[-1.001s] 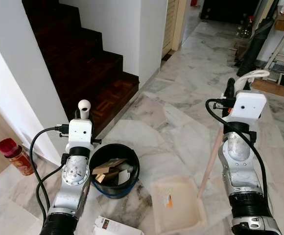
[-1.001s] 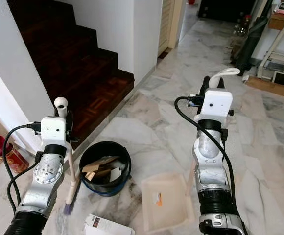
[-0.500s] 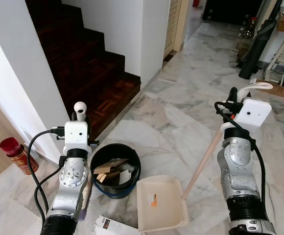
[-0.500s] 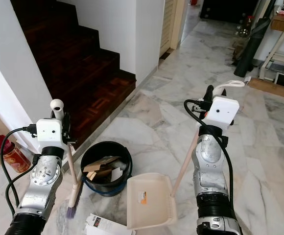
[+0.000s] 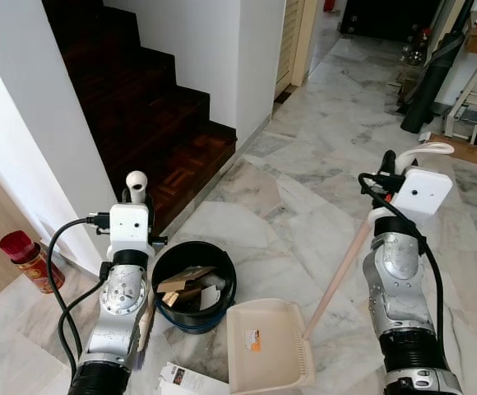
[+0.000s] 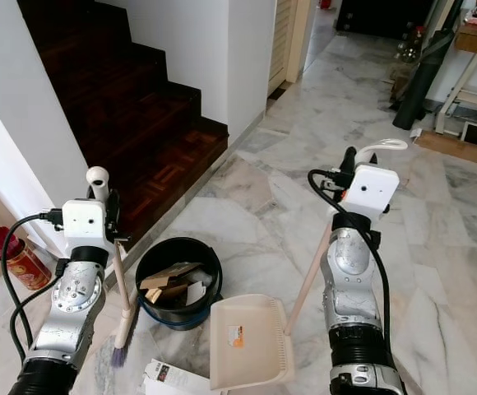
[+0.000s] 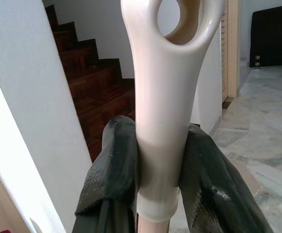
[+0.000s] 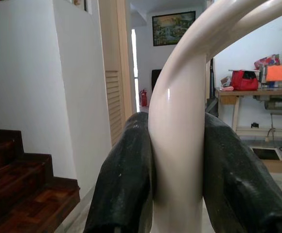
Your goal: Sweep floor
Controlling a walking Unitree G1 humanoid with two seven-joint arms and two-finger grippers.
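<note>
At the bottom edge of the left eye frame lies a white printed box [image 5: 191,379] on the marble floor [image 5: 304,189], likely what I'm to sweep. Just above, centre bottom, my cream plastic dustpan [image 5: 267,346] hangs tilted by the black round bin of cardboard scraps [image 5: 193,285], mouth toward the litter. My right gripper [image 8: 177,160] clamps its curved cream handle, keeping the pan angled low. My left gripper [image 7: 160,160] is clenched on the cream broom handle with a hanging loop [image 7: 167,97], bristles down beside the bin. Dark wooden stairs [image 5: 140,99] fill the upper left.
</note>
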